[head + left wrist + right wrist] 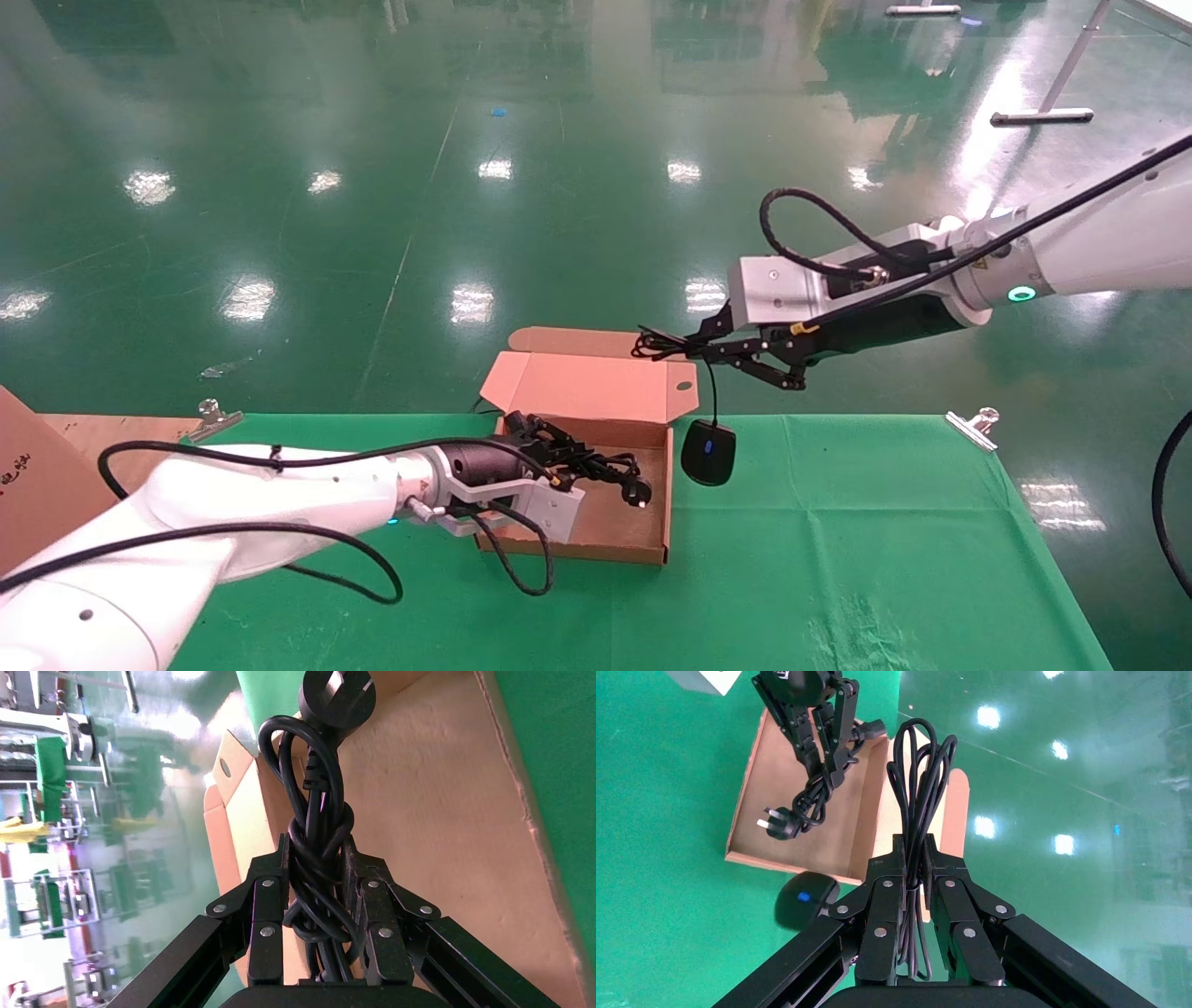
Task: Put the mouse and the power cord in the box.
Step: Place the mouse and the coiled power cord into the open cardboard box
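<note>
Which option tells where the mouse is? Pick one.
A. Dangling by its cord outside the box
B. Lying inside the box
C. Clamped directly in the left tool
A: the mouse hangs by its cord from the right tool, beside the box.

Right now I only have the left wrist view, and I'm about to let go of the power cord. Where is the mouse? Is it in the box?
Observer: It is not in. The mouse hangs by its own cord from the right hand, just outside the right wall of the box, over the green cloth.
Operator: Is the right hand above my drop spot?
Observer: No. It is raised near the far right corner of the box, by the open lid. The left hand and the power cord are over the box floor, apart from it.
</note>
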Robot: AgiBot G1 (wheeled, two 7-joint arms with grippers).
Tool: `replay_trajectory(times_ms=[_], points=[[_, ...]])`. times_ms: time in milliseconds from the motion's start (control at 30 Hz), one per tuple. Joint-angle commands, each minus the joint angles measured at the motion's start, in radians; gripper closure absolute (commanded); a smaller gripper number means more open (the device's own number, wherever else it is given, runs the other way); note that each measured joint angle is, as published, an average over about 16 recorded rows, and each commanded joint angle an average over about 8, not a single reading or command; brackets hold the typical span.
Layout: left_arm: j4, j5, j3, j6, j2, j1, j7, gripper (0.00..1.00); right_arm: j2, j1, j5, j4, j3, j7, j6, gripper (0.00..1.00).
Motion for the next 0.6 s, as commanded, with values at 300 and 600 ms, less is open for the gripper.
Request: replay_trajectory(times_ms=[300,600], points=[[-0.037,-0.032,0.087,-0.052,-0.002,0.015,-0.01,0.0,0.0,-0.012,0.003,-0.023,0.002,-0.024,-0.004,1.0],[-0.035,-0.087,0.132,-0.068,-0.006,0.008,-0.023,0.0,-0.017,-0.013,0.006,-0.032,0.004,-0.032,-0.016,1.0]])
